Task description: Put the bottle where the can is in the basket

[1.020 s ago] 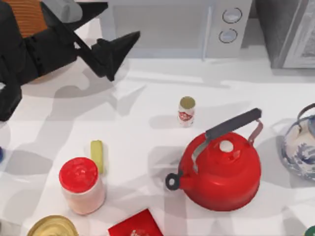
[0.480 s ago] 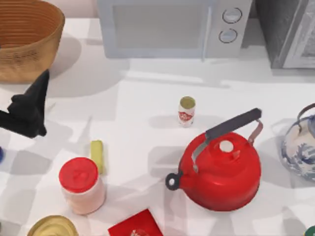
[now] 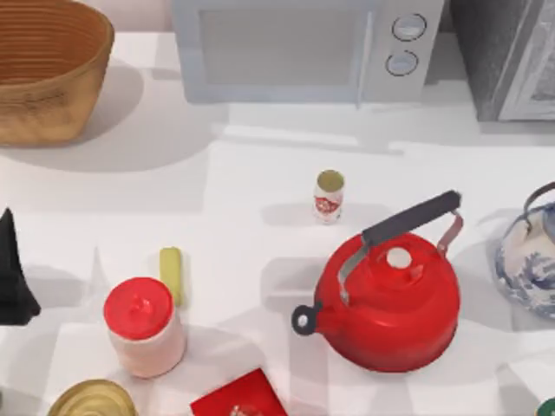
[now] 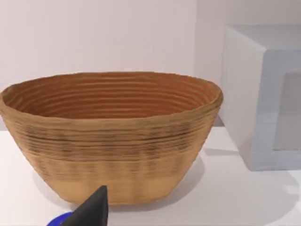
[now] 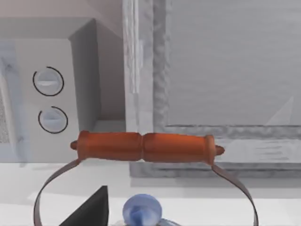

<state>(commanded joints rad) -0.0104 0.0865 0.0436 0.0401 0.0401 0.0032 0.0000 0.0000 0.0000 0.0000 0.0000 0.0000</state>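
The can [image 3: 329,197]: tiny, white, red-labelled, olive-topped, upright.

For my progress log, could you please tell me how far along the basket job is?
Done: nothing visible; the can stands on the table beside the red kettle, far from the basket. In hand: nothing; the left claw sits at the table's left edge, the right claw hangs by a teapot handle. Left: the whole placing into the basket.

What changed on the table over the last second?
The left gripper swung from in front of the microwave to the top view's far left, down along that edge toward the near side. Nothing was grasped or released. The can, kettle and jar stayed put.
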